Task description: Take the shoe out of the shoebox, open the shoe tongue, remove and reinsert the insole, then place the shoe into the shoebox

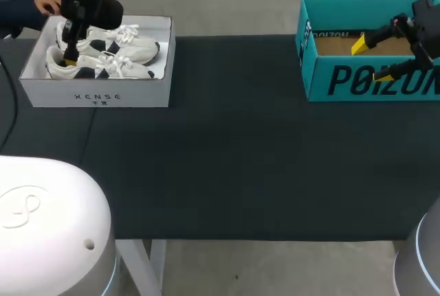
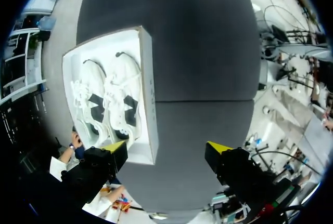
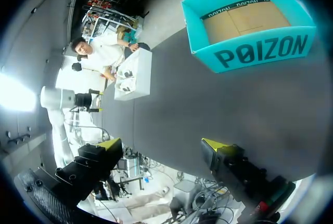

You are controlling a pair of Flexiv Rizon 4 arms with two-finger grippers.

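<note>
Both shoes [image 1: 103,57] lie in the white shoebox [image 1: 96,94], upper left, every step yet to do. The left hand [image 2: 166,147] hovers spread above its edge; the right hand [image 1: 371,60], also spread, hangs by the teal box [image 1: 323,69].

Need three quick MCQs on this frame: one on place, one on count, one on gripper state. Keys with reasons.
1. The white shoebox sits at which part of the table? A) left end B) middle C) right end
2. How many shoes are in it? A) one B) two C) three
3. The left gripper is: A) shut on a shoe B) shut on the box wall C) open

Key: 1 A, the head view shows it at the left end. 2 B, a pair lies side by side. 3 C, its yellow tips stand wide apart, holding nothing.
</note>
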